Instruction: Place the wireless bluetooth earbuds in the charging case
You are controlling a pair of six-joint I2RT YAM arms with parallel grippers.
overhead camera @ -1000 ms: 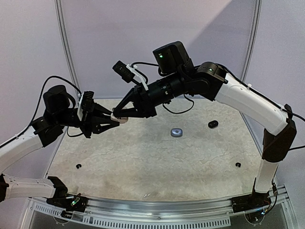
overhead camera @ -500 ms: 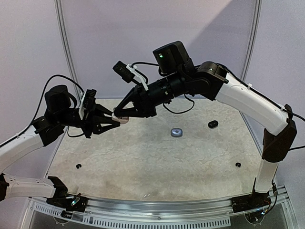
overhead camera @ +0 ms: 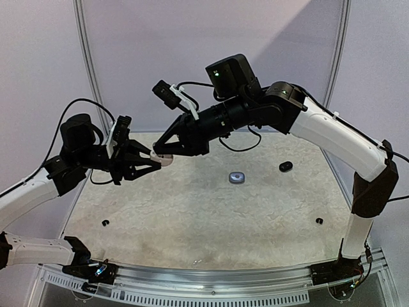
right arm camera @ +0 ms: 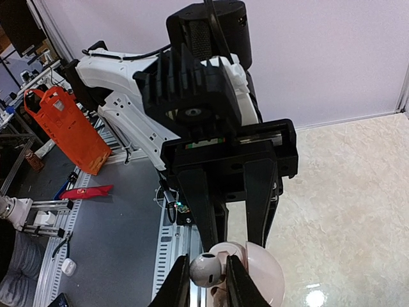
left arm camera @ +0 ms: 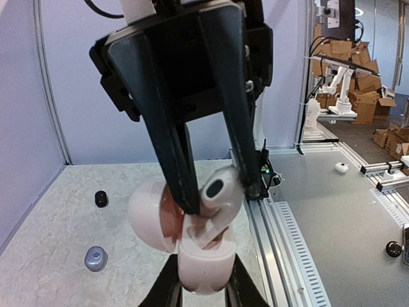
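My left gripper is shut on a pinkish-white charging case and holds it in the air above the table's far left, its lid swung open. My right gripper is shut on a white earbud and meets the case from the right. The bud's stem points down into the case mouth and its head stays above the rim. In the right wrist view the bud sits between my fingertips, with the case just behind it.
A silvery-grey case and a black case lie on the table's far right half. Two tiny black buds lie nearer me, one left and one right. A metal rail edges the table.
Both grippers have stayed joined at the case. The left wrist has turned slightly, and the right gripper has moved a little. The left grip is the same, and the right one has opened slightly.
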